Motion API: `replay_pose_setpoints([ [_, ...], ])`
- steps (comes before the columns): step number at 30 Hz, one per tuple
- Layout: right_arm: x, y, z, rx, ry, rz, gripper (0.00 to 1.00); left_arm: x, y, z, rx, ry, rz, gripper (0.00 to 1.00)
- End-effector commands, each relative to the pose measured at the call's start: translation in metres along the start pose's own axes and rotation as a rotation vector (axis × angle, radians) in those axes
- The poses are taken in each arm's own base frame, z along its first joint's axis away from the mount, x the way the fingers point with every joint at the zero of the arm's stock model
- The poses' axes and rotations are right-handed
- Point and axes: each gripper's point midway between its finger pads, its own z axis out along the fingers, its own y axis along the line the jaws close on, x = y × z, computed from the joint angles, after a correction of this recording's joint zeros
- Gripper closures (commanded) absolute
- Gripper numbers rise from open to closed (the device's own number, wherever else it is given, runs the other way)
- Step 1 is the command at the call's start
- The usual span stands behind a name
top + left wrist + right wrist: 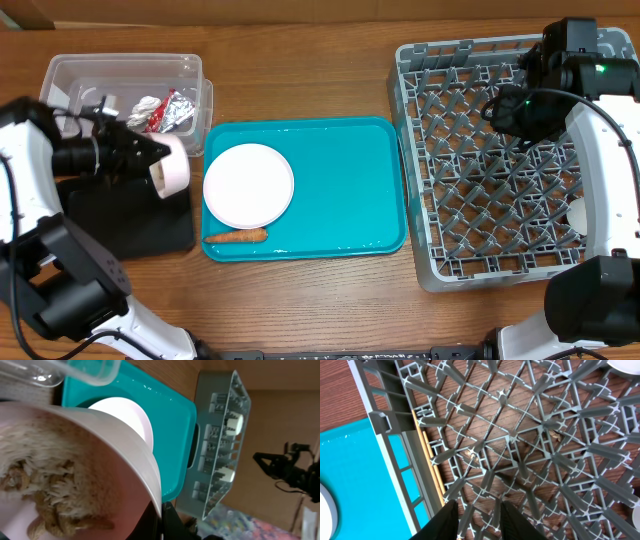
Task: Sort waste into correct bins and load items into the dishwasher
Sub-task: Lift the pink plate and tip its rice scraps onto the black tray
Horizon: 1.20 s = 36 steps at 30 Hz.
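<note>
Two arms work at opposite ends of the table. At 9 o'clock in the overhead view, the left gripper (152, 158) is clamped on the rim of the small pink bowl (172, 165). The bowl is tipped on its side with its mouth toward the arm, and it hangs above the far edge of the black tray (130, 225). The left wrist view looks into the bowl, where beige rice-like scraps (45, 495) cling in a clump to the lower wall.

Just beyond, at 10 o'clock, the clear tub (70, 75) holds the crumpled red-and-silver foil wrapper (176, 112) with the white tissue (148, 106) touching it.

In the middle lies the teal tray (340, 190). The white plate (248, 185) sits flat on its left part, and the small orange carrot (236, 237) lies at 6 o'clock from the plate, near the tray's front lip.

At 3 o'clock stands the grey dish rack (470, 170). The right gripper (479, 522) hovers over its lattice with its fingers parted and nothing between them. Both wooden chopsticks (427, 460) lie side by side along the rack's inner edge next to the teal tray. A white dish (577, 214) shows at the rack's right side, partly hidden by the arm.
</note>
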Motion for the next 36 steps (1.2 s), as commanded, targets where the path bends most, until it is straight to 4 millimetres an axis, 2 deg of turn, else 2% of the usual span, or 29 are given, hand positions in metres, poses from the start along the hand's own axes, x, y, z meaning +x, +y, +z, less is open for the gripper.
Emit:
replay_pose_setpoints([
  [1,-0.005,-0.001,-0.01,0.004,-0.035,-0.003,0.7,0.009,0.002,-0.006,0.088,-0.037,0.037,0.96],
  [9,-0.004,-0.001,-0.01,0.005,-0.03,-0.002,0.7,0.021,0.029,-0.011,0.228,-0.135,-0.015,0.96],
  [13,-0.004,-0.001,-0.01,0.004,-0.031,-0.002,0.7,0.025,0.037,-0.017,0.315,-0.202,-0.084,0.96],
  [23,-0.004,-0.001,-0.01,0.004,-0.031,-0.002,0.7,0.024,0.043,-0.036,0.421,-0.275,-0.285,0.96],
  [36,-0.002,-0.002,-0.01,0.006,-0.023,-0.001,0.7,0.019,0.038,-0.042,0.508,-0.243,-0.546,0.96],
])
